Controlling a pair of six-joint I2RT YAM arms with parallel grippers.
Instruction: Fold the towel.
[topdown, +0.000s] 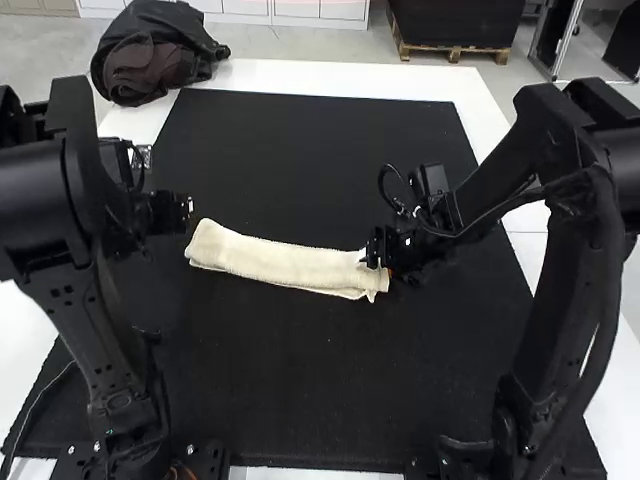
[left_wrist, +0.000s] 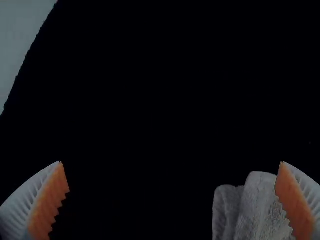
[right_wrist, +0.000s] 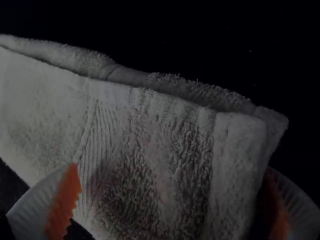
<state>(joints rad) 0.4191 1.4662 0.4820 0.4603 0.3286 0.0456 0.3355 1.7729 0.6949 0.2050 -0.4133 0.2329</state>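
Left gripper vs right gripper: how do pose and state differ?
In the high view, the left gripper is by the towel's left end, the right gripper at its right end. Mostly mat shows between the left gripper's fingers; mostly towel between the right gripper's. Both are open.

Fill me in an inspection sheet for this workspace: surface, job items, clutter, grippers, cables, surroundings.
Surface: black mat, lying flat
Job items: cream towel, folded into a long narrow strip lying crosswise on the mat
Clutter: dark bag or garment, bunched at the table's far left corner
Left gripper: open, near the towel's left end
Right gripper: open, fingers on either side of the towel's right end
Cables: black cable looped at the right arm's wrist; thin cable by the left arm's base
Surroundings: white tabletop bordering the mat
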